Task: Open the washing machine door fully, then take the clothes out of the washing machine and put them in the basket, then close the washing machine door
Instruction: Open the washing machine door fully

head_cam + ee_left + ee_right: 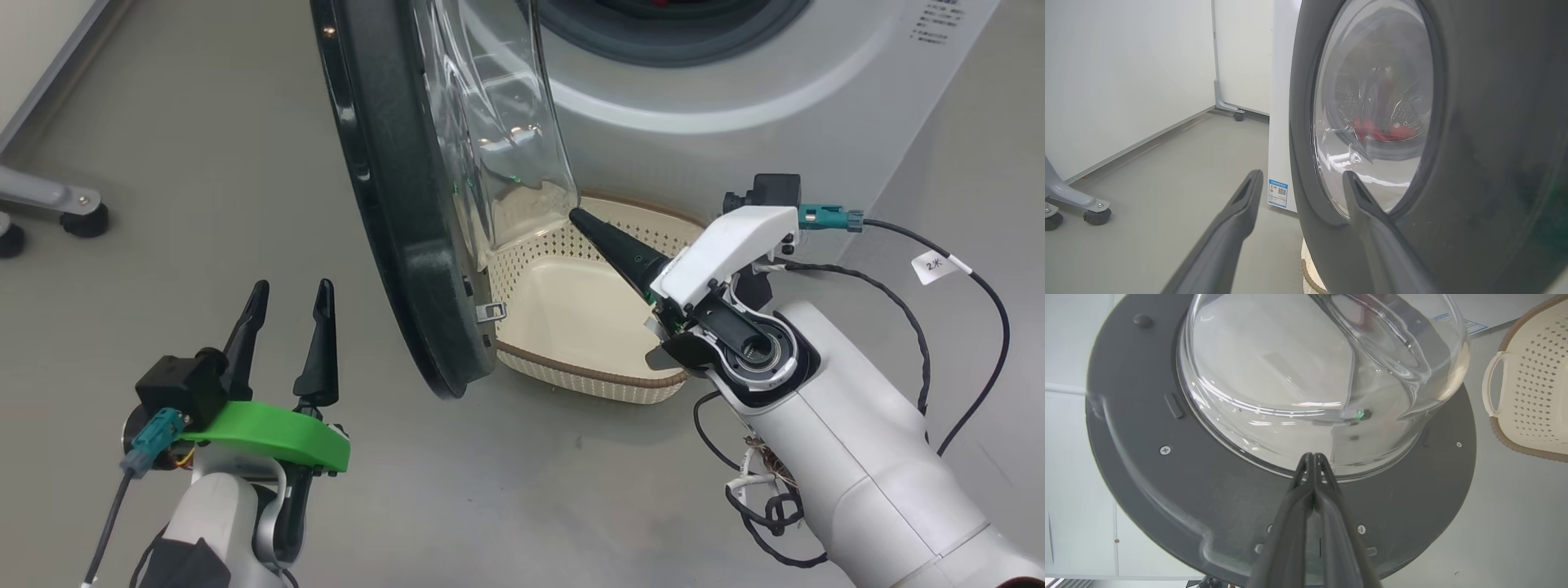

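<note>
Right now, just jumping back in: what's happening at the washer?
The washing machine door stands partly open. The right pincer, shut, aims at the door's inner side, at the base of the glass bowl; contact is hard to confirm. The left pincer is open and holds nothing, on the door's outer side. The red clothes lie inside the washing machine, seen through the glass. The basket sits empty on the floor below the door.
</note>
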Motion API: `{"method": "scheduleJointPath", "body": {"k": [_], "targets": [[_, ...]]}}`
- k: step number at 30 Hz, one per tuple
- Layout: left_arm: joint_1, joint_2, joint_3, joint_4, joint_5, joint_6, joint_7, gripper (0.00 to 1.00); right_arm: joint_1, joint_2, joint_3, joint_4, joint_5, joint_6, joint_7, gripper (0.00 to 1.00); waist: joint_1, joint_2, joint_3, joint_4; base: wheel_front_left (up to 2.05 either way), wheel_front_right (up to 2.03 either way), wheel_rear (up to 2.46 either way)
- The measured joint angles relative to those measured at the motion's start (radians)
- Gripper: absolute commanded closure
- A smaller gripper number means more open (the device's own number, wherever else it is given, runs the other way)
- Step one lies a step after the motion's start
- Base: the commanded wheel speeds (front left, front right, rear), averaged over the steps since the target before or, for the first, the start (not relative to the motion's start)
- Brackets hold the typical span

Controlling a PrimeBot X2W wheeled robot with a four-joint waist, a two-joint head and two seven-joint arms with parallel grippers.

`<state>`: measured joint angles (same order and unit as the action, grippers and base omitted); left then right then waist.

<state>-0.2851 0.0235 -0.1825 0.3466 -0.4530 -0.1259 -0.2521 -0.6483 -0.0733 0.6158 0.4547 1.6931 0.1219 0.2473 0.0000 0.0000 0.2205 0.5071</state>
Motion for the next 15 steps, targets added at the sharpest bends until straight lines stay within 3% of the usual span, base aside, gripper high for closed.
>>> {"method": "scheduleJointPath", "body": {"k": [1,2,4,5,15], "targets": [[0.000,0.002,0.004,0.000,0.003,0.000,0.000,0.00,0.007,0.000,-0.005,-0.003,0.000,0.000,-0.004,1.00,0.0000,0.0000,-0.002,-0.005,0.00,0.00,0.00],[0.001,0.004,0.007,0.000,0.007,0.000,0.000,0.00,0.015,-0.001,-0.008,-0.007,0.000,0.000,-0.012,0.91,0.0000,0.0000,-0.004,-0.011,0.00,0.00,0.00],[0.003,0.006,0.013,0.001,0.007,0.000,0.000,0.00,0.031,-0.002,-0.018,-0.012,-0.004,0.000,-0.028,0.20,0.0000,0.0000,-0.009,-0.020,0.00,0.00,0.00],[0.005,0.006,0.016,0.001,0.007,0.000,0.000,0.00,0.039,-0.003,-0.023,-0.013,-0.006,0.000,-0.037,0.00,0.0000,0.0000,-0.011,-0.025,0.00,0.00,0.00],[0.010,0.010,0.021,0.002,0.011,0.000,0.000,0.00,0.060,-0.080,-0.028,-0.030,-0.179,0.000,-0.194,0.00,0.0000,0.0000,-0.021,-0.058,0.00,0.00,0.00]]}}
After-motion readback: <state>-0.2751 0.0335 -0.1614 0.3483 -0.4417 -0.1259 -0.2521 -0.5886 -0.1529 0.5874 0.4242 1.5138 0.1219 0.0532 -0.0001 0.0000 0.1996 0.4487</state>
